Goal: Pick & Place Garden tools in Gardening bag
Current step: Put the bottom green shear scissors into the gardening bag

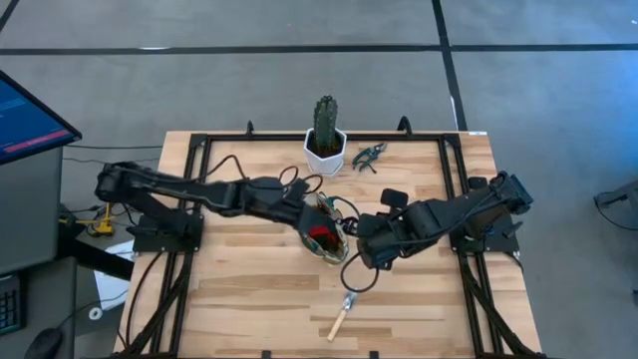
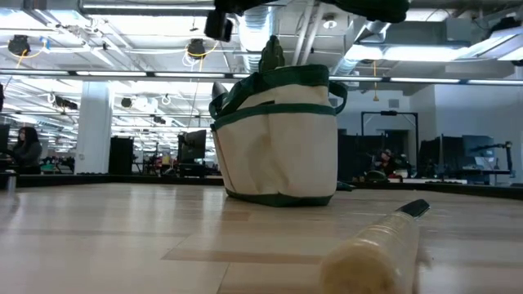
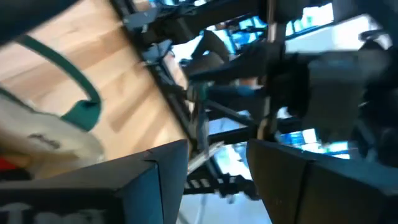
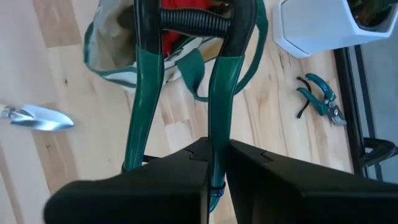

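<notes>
The cream gardening bag with green trim stands upright at the table's middle, a red piece inside it. It also shows in the low view. My right gripper is at the bag's right side, shut on a tool with two long green arms and a black ribbed crosspiece. My left gripper is at the bag's far-left rim, and its fingers stand open with nothing between them. I cannot tell whether it touches the bag. My right gripper pinches one green arm of the tool between its two fingers, near that arm's end, with the fingers lying along it. The tool is clear of the table. It reaches from the gripper toward the bag, its far end over the bag's mouth.
A wooden-handled trowel lies near the table's front edge; it is close to the camera in the low view. Teal pruning shears lie at the far side beside the white pot with the cactus.
</notes>
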Robot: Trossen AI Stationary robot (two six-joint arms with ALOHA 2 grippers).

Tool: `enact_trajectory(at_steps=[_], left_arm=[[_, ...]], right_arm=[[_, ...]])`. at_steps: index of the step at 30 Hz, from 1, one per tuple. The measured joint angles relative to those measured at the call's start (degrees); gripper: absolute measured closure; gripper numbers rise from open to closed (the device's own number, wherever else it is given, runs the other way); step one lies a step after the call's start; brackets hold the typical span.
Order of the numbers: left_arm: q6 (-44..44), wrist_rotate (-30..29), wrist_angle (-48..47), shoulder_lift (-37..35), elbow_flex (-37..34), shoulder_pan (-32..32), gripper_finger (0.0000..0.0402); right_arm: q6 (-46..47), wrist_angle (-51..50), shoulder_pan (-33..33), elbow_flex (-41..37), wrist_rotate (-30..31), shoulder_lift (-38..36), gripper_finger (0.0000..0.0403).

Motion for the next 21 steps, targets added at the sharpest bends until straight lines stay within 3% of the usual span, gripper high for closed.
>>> enact_trajectory(at_steps=[11,21], left_arm=[[-1.04,1.84,0.38,1.07,-0.01,1.17,0.0247],[-1.43,1.73,6.97,5.07,0.2,1.17,0.0247]], right_arm=[[-1.16,0.09,0.2,0.0,0.0,0.0,0.0387],[-1.8,0.1,-0.63,0.0,0.0,0.0,0.0387]])
